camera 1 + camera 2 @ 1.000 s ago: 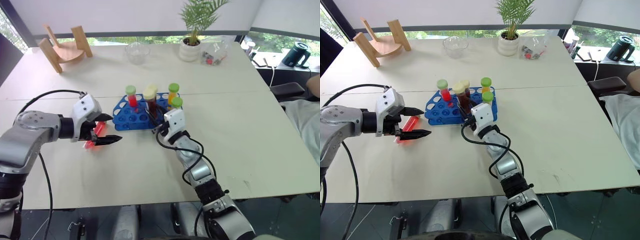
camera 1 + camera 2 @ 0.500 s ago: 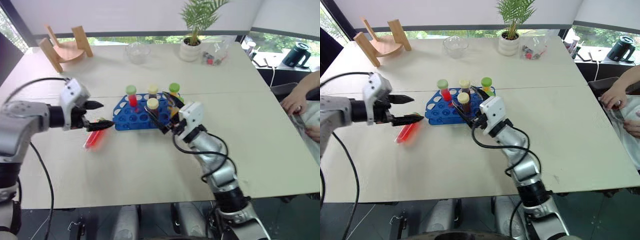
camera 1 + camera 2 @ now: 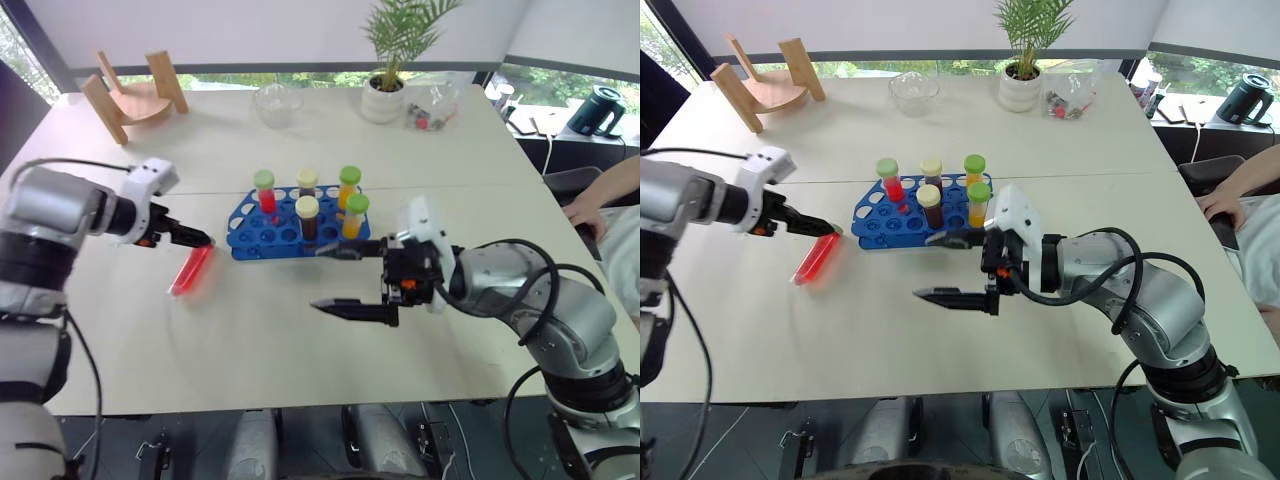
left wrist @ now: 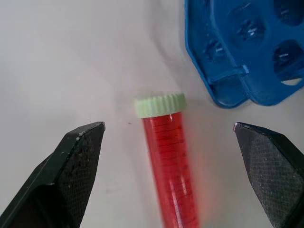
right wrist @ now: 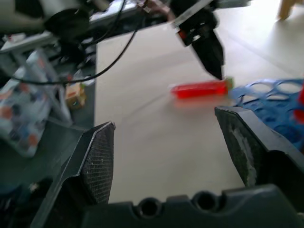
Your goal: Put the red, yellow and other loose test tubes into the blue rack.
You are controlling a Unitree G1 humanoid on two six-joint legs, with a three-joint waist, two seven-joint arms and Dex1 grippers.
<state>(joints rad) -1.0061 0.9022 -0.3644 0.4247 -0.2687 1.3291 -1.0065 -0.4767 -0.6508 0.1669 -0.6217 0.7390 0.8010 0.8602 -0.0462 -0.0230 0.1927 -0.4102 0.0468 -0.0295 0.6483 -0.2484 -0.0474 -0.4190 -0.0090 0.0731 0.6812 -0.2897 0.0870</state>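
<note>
- Red tube point(image 3: 190, 271) lies flat on the table point(image 3: 300, 340), just left of the blue rack point(image 3: 262, 232); last loose one by the look.
- Left gripper point(image 4: 168, 137) has swung over it, jaws spread wide, tube between them, not yet pinched.
- Right gripper point(image 3: 345, 278) has released the brown tube point(image 3: 308, 215) into the rack and backed off, jaws spread, empty.

The two head views look forward and down from above the counter point(image 3: 300, 340), taking in its whole top, with the blue rack point(image 3: 262, 232) near frame centre and a potted plant point(image 3: 385, 85) at the upper edge. The left wrist view looks steeply down, very close over a red tube point(image 4: 170, 166) lying beside the rack's corner. The right wrist view looks low and nearly level across the counter. All views share that red tube and the rack's end.
</note>
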